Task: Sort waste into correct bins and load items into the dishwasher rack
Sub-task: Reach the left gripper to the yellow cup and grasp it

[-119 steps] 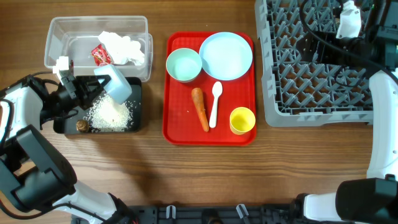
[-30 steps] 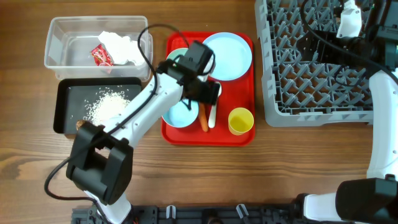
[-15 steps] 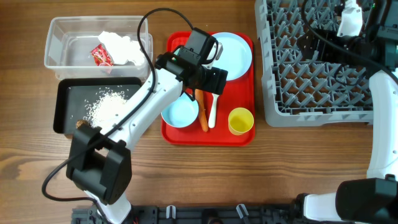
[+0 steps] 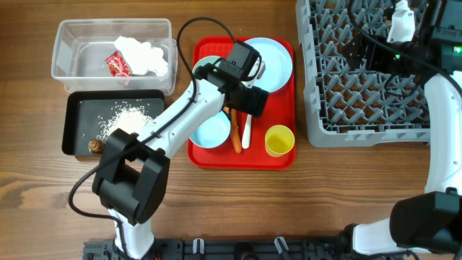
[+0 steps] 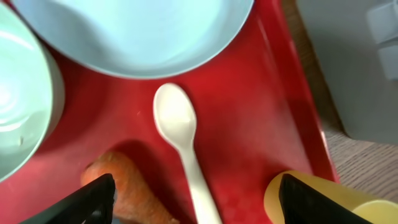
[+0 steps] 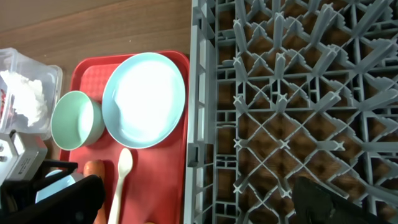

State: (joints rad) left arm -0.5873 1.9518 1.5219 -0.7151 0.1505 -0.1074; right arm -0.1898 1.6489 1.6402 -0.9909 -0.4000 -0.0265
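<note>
My left gripper [image 4: 250, 99] hovers open and empty over the flat red tray [image 4: 285, 160], its fingers on either side of the white spoon [image 5: 180, 134] in the left wrist view [image 5: 199, 208]. The orange carrot [image 5: 127, 190] lies left of the spoon and the yellow cup [image 4: 281, 139] to its right. The light blue plate [image 4: 271, 61] and one bowl [image 4: 207, 67] sit at the tray's back; the second bowl [image 4: 211, 131] sits front left. My right gripper [image 6: 193, 208] is open and empty above the grey rack [image 4: 368, 101].
The clear tub [image 4: 72, 43] at back left holds the red wrapper [image 4: 118, 65] and the white tissue [image 4: 144, 54]. The black tray [image 4: 76, 115] in front of it holds rice [image 4: 126, 124] and a brown lump [image 4: 94, 146]. Bare wooden table runs along the front.
My left arm left the black tray, and the bowl it held there now sits on the red tray. In the last second the gripper shifted slightly right over the spoon and carrot.
</note>
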